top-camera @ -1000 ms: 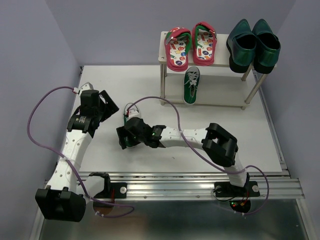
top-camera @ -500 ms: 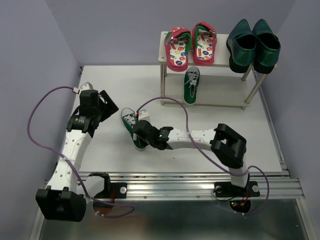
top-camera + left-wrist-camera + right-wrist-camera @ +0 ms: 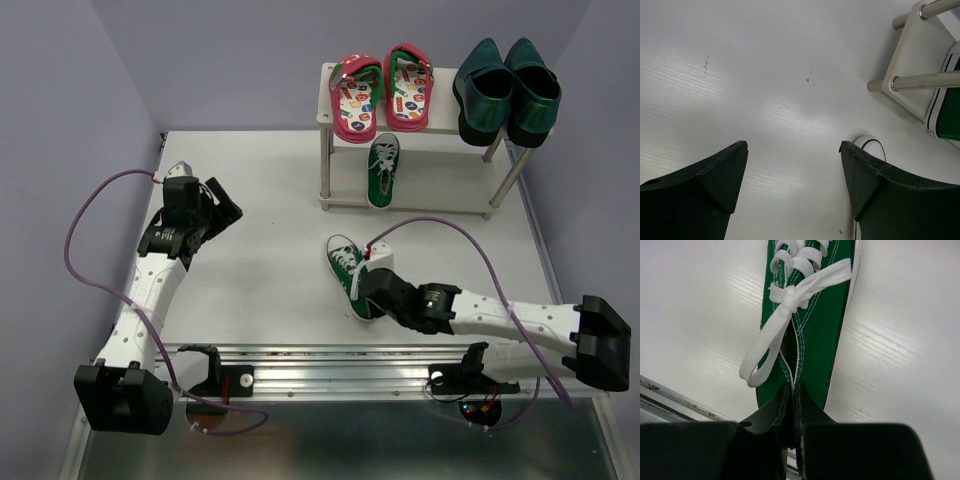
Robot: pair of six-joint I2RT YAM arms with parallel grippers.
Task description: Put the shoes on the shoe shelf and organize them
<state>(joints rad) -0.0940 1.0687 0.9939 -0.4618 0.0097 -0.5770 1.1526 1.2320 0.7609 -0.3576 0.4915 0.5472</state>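
Note:
My right gripper [image 3: 372, 292] [image 3: 792, 390] is shut on the heel collar of a green white-laced sneaker [image 3: 346, 268] [image 3: 810, 315], which is near the table's front with its toe pointing away. Its mate [image 3: 381, 170] lies on the lower tier of the pale shoe shelf [image 3: 444, 100]. On the top board are two red flip-flops [image 3: 355, 97] and two teal loafers [image 3: 505, 88]. My left gripper [image 3: 225, 205] [image 3: 792, 145] is open over bare table at the left. In its view a white toe cap [image 3: 871, 143] shows beside the right finger, with the shelved sneaker [image 3: 945, 107] further right.
A metal rail [image 3: 350, 360] [image 3: 670, 395] runs along the near table edge, just behind the held sneaker's heel. Purple cables [image 3: 85, 240] loop beside both arms. Purple walls close in the left, back and right. The shelf's metal legs [image 3: 922, 80] stand right of the left gripper.
The right gripper closed on the green sneaker and drew it right and toward the near edge as the arm folded back. The left gripper shifted slightly back.

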